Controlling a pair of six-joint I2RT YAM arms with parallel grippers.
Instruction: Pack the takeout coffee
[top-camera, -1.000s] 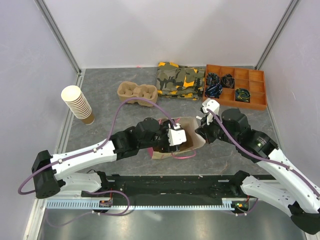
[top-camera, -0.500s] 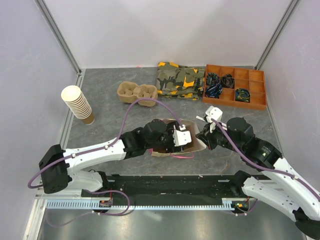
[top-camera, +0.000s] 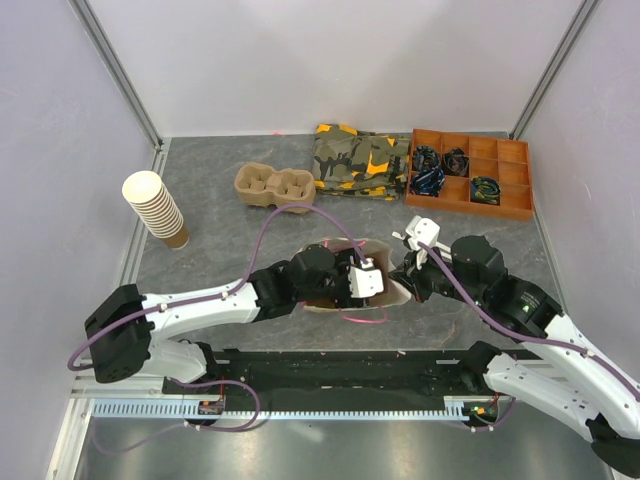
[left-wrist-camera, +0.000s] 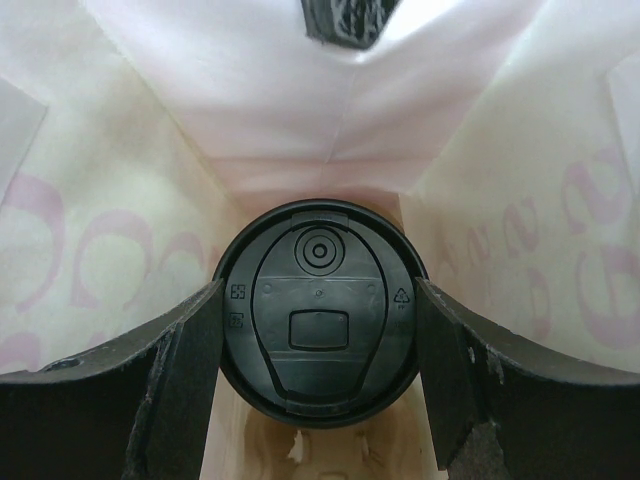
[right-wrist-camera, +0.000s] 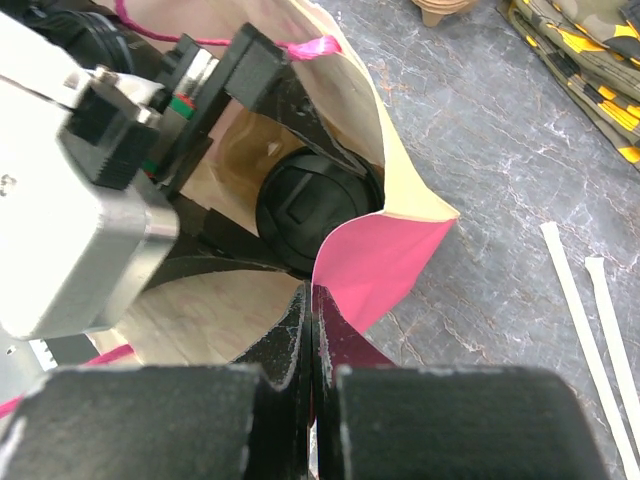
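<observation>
The left tool (left-wrist-camera: 318, 378) is reached into an opened paper bag (right-wrist-camera: 375, 255). Its two fingers (left-wrist-camera: 190, 365) are closed against opposite sides of the takeout coffee (left-wrist-camera: 318, 325), just at the lid's rim. The right tool (right-wrist-camera: 312, 318) is fully closed, with the bag's pink-faced rim pinched between its fingers so that the mouth is held open.

The takeout coffee is thus deep inside the bag, which sits midway across the near half of the tabletop (top-camera: 220, 225). Whether the cup's base rests on the bag's floor cannot be told.

Only the round black plastic lid is shown, matt, with a moulded sip tab and a small circular boss. The cup's wall is hidden beneath it.

The cup is judged to be light but easily crushed, since a paper wall yields under a hard pinch. The lid's rim is stiffer, though smooth and liable to slip. A hold just under the rim, where the wall is stiffened, is judged safest. The cup should be kept upright, as its filling cannot be seen.

Further off, a stack of lidless paper cups (top-camera: 155, 208) lies by the left edge. A moulded-pulp cup carrier (top-camera: 273, 185) and a camouflage cloth (top-camera: 362, 160) lie along the far edge. An orange compartment tray (top-camera: 470, 172) is set in the far right corner.
</observation>
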